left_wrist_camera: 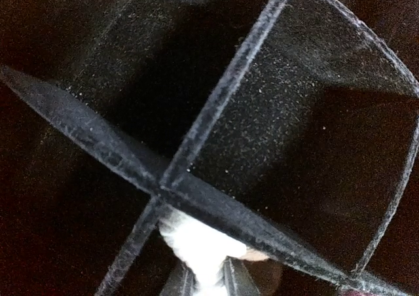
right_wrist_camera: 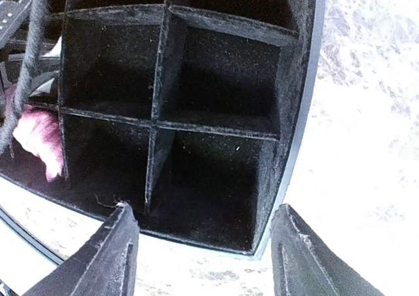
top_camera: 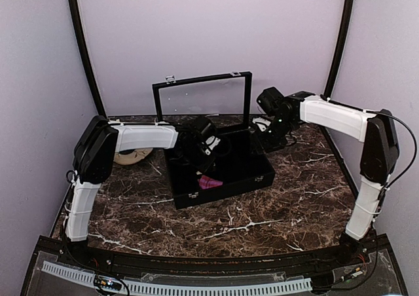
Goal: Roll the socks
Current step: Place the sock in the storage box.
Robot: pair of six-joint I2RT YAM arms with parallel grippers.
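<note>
The magenta-pink sock (top_camera: 209, 183) lies bundled in a front compartment of the open black case (top_camera: 258, 178); the right wrist view shows this sock (right_wrist_camera: 36, 135) at the far left. My left gripper (top_camera: 200, 145) hangs low over the case's left compartments. In its wrist view the left gripper (left_wrist_camera: 208, 283) is shut on the cream sock (left_wrist_camera: 200, 247), which hangs just behind a felt divider (left_wrist_camera: 196, 201). My right gripper (top_camera: 272, 129) hovers at the case's back right corner. The right gripper (right_wrist_camera: 206, 243) is open, with nothing between its fingers (right_wrist_camera: 118, 253).
The case's glass lid (top_camera: 203, 96) stands upright at the back. A beige saucer (top_camera: 131, 155) sits left of the case, partly under my left arm. Marble tabletop (top_camera: 262, 224) spreads in front. Curtain walls close in on both sides.
</note>
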